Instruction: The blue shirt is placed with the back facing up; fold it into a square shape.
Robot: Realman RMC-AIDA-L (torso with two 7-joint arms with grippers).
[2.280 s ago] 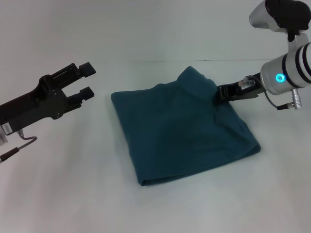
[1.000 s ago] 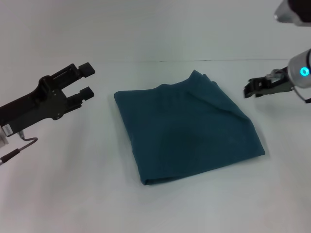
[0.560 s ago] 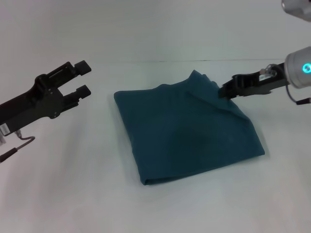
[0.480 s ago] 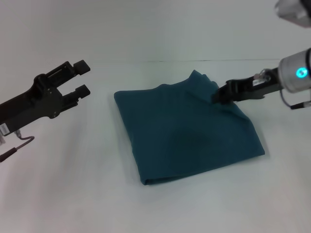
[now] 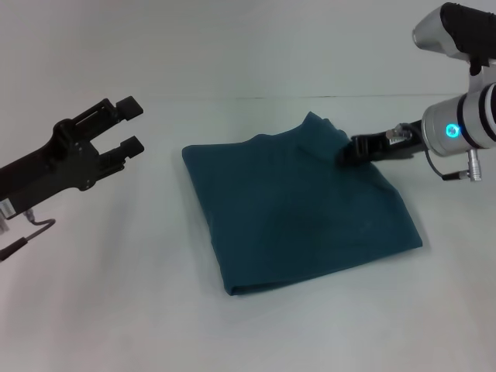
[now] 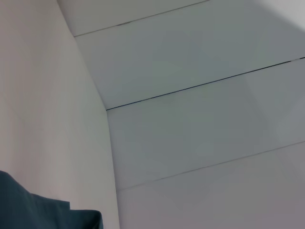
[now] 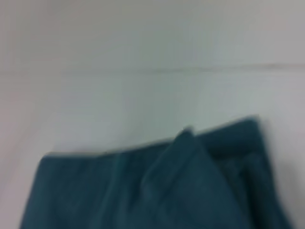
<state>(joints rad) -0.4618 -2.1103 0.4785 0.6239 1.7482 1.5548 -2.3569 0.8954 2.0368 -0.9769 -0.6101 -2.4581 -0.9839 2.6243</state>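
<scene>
- Since a second earlier, my right pincer (image 5: 346, 151) had dipped slightly at the shirt's far right corner, while my left pincer (image 5: 132, 125) had stayed hovering at the left with only a slight shift.
- At the left, my left pincer hung above the table (image 5: 116, 294), well apart from the shirt, its two black fingers spread and holding nothing.
- My left wrist view showed mostly pale wall panels, with a small patch of the blue shirt (image 6: 28, 210) at one corner.
- In the middle, the blue shirt (image 5: 298, 213) lay on the white table as a folded, roughly square bundle, turned so that one corner pointed toward me and another away.
- Its plain side faced up; the near left edge showed as a thick fold.
- At the far right corner a small flap of cloth stood up in a peak above the rest.
- At the right, my right pincer touched that raised corner, its tip at the cloth just beside the peak; I could not tell whether its fingers were clenched on the fabric or released.
- My right wrist view showed the shirt's (image 7: 157, 195) rumpled edge with the peaked fold, close against the table.
</scene>
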